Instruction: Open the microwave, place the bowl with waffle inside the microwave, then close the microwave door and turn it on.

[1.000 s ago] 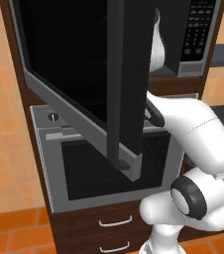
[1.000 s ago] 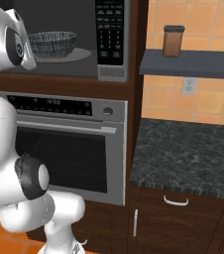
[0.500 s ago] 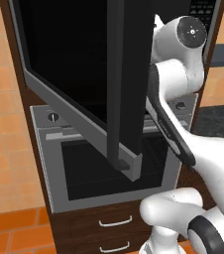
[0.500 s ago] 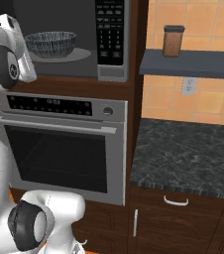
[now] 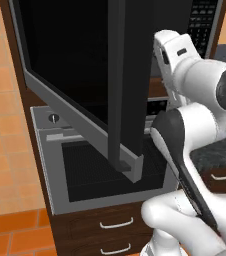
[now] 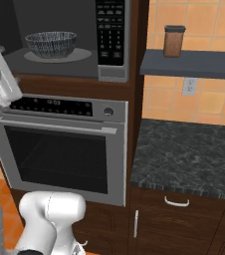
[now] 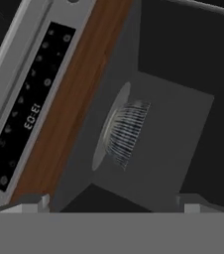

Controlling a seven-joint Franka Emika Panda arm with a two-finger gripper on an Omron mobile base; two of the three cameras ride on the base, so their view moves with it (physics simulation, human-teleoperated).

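Inside the microwave (image 6: pixel 69 40), on its round turntable plate (image 6: pixel 59 56), stands the bowl with waffle (image 6: pixel 51 43), and the microwave door (image 5: pixel 85 75) is swung wide open.

On the right of the cavity is the black keypad (image 6: pixel 109 32) with pale buttons. The hand view looks into the cavity, rolled to one side, and the bowl with waffle (image 7: pixel 126 133) sits in the middle of it, well apart from the pincer (image 7: pixel 111 201); the two tips stand wide, with nothing between them. Below the microwave is a brown wood strip (image 6: pixel 74 88), then the silver oven (image 6: pixel 59 149) with its display panel (image 7: pixel 27 106). To the right lies a dark speckled worktop (image 6: pixel 189 154), and above it a shelf (image 6: pixel 194 63) carries a brown jar (image 6: pixel 174 41).
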